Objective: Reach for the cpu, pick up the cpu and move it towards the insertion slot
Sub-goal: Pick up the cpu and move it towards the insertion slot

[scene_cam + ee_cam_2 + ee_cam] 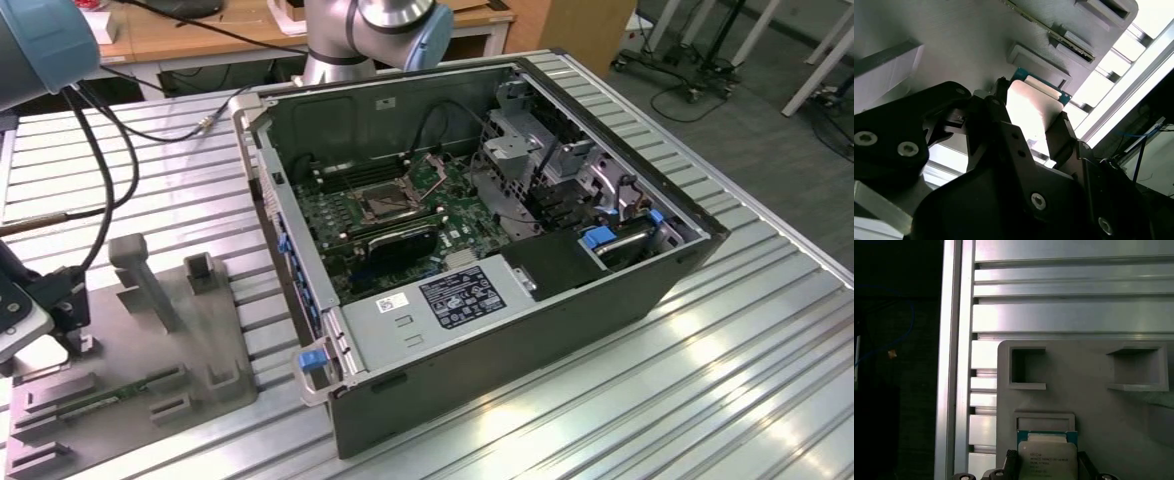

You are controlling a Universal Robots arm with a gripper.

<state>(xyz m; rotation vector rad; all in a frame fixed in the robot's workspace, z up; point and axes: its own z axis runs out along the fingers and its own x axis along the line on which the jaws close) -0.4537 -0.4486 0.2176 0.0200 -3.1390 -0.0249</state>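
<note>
Cpu (1047,456) in the grip, by the look of it: in both wrist views the gripper (1031,120) was drawn in on it, with one of its black fingers (1001,117) against each of two opposite edges and the silvery face showing between them. It was the pick-up step, I judged, with the carry not yet begun. The chip was low over the grey plastic holder (1094,405), just beside a small rectangular recess (1045,421); whether it had cleared the holder's surface I could not tell. In the exterior view the holder sat on the slatted aluminium counter (641,390) at the exterior view's left, beside the open computer case (534,300). The insertion slot (388,205) lay on the motherboard inside that case, well apart from the cpu. The move across would call for a straight lift clear of the holder's raised walls, a level chip, and a path over the case's side wall.
</note>
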